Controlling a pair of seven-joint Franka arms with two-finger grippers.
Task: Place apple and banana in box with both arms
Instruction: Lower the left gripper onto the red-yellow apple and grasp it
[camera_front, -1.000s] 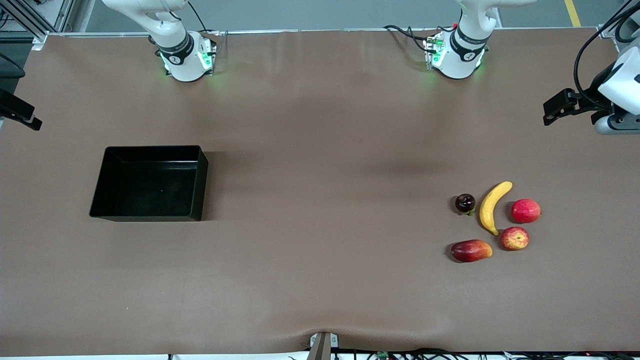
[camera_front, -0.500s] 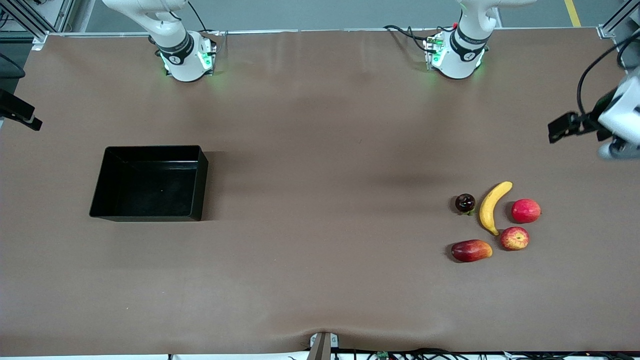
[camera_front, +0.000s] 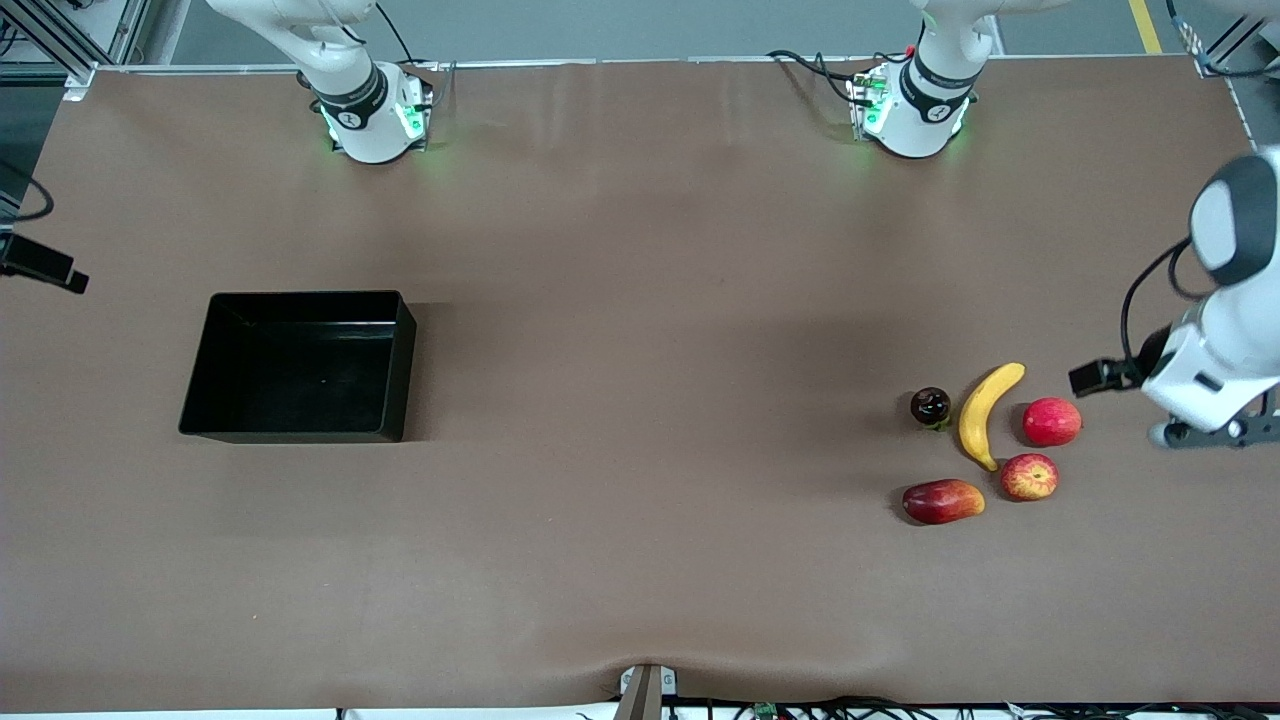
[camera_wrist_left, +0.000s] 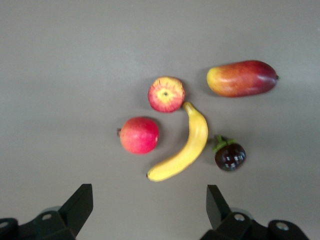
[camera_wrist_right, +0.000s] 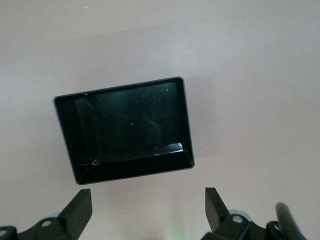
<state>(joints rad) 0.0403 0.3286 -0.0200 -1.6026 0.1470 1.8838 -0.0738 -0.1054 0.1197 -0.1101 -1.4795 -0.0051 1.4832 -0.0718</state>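
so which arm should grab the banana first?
Left. Its gripper, jaws open, hangs at the fruit's end of the table with the banana in its wrist view. The right gripper is over by the box.

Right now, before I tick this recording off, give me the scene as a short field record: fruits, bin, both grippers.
apple: small red fruit streaked yellow, on the table by the banana's tip
banana: curved yellow banana, on the table between a dark round fruit and a plain red round fruit
mango: elongated red-orange fruit, nearest the front camera
box: black shallow plastic bin, empty, toward the right arm's end
left gripper: open, above the fruits
right gripper: open, above the box
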